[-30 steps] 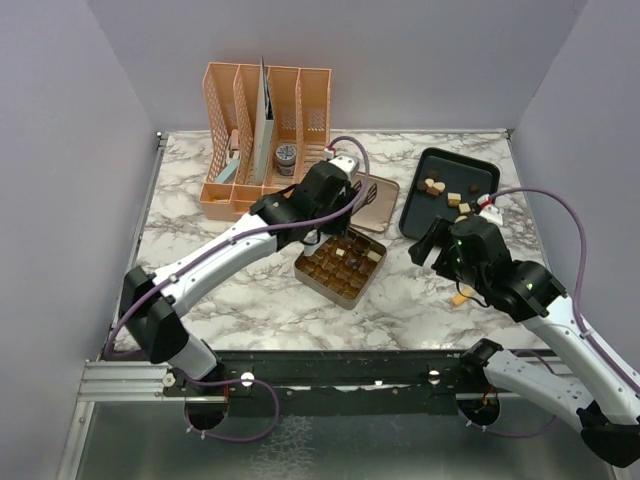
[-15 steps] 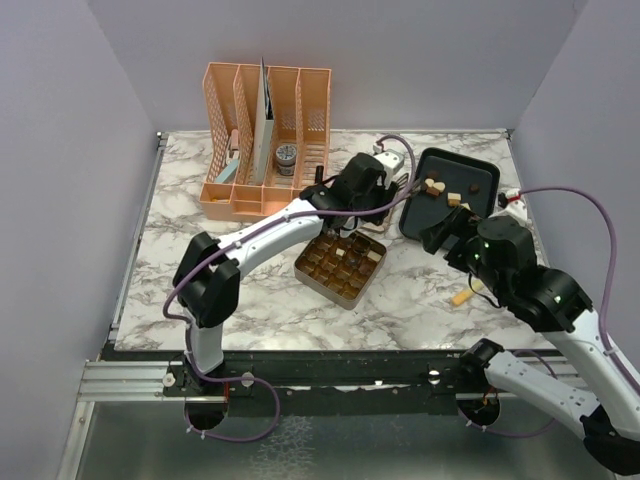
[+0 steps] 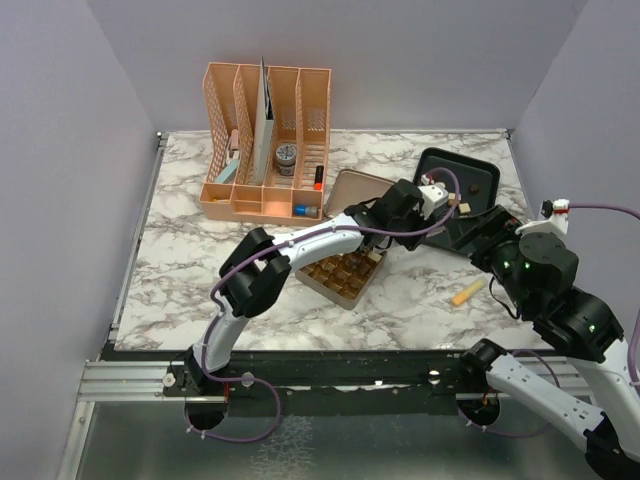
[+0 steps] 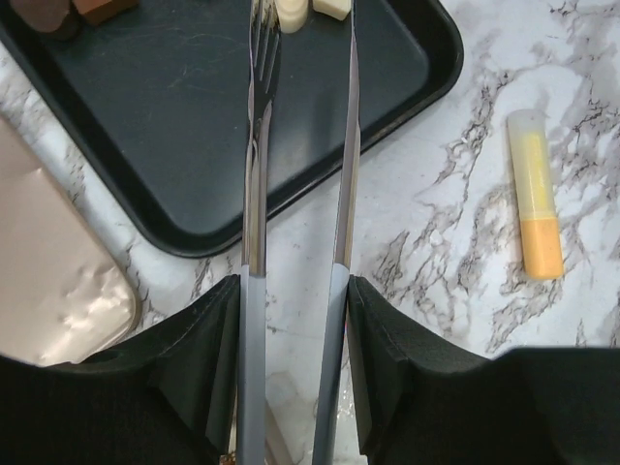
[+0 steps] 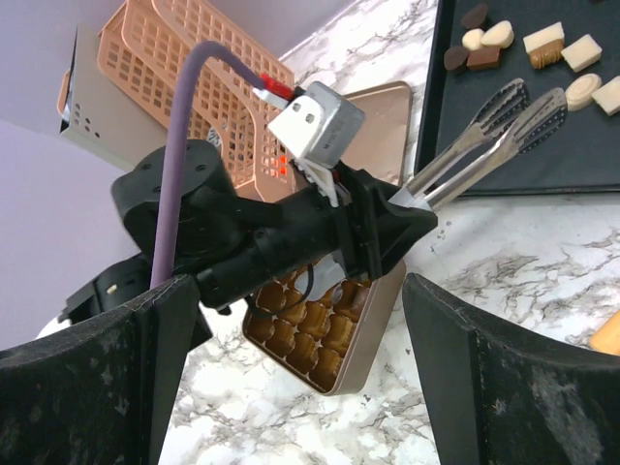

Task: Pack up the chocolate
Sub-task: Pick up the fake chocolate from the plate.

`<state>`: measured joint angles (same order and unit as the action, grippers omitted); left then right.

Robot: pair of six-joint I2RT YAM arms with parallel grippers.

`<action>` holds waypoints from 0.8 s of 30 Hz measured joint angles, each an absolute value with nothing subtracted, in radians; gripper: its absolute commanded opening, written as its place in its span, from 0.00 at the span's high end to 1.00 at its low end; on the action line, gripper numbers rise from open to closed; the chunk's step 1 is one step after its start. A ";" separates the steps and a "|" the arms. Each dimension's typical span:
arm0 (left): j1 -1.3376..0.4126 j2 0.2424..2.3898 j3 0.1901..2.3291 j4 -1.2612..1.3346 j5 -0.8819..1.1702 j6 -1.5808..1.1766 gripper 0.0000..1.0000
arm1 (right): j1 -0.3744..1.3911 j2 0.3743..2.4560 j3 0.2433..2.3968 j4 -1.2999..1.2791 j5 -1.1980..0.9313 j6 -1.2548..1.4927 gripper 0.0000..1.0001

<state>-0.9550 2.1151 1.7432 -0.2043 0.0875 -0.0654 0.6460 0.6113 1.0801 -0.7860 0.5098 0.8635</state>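
Left arm has swung well over to the right, away from the gold tin (image 3: 330, 285) and out over the black tray (image 3: 440, 158), while the right arm has drawn back toward its own side.

Far left, the orange organiser (image 3: 265, 120) sits untouched. Next along, the tin lies open with its lid (image 3: 350, 188) just behind it, and a few pieces look to be already in its cells.

Now the left gripper (image 4: 295, 291): half closed, clamped on the handles of the tongs (image 4: 254, 194). Their blades stand apart with nothing between them, tips right beside the cream pieces.

Most of the chocolate (image 5: 542, 44) is on the tray, dark, tan and cream together. So this looks like a fresh reach for the next piece.

Rightmost, the right gripper (image 5: 295, 320) is spread wide and empty. A yellow-orange tube (image 4: 536, 194) lies on the marble nearby.
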 measured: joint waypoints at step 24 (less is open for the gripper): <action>-0.954 2.333 1.932 -0.210 0.078 0.026 0.53 | 0.646 0.573 1.080 -0.781 0.531 0.891 0.10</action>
<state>-0.9539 2.3325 1.9320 -0.2104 0.0780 0.0257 0.6460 0.5732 1.0798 -0.7807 0.5308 0.8913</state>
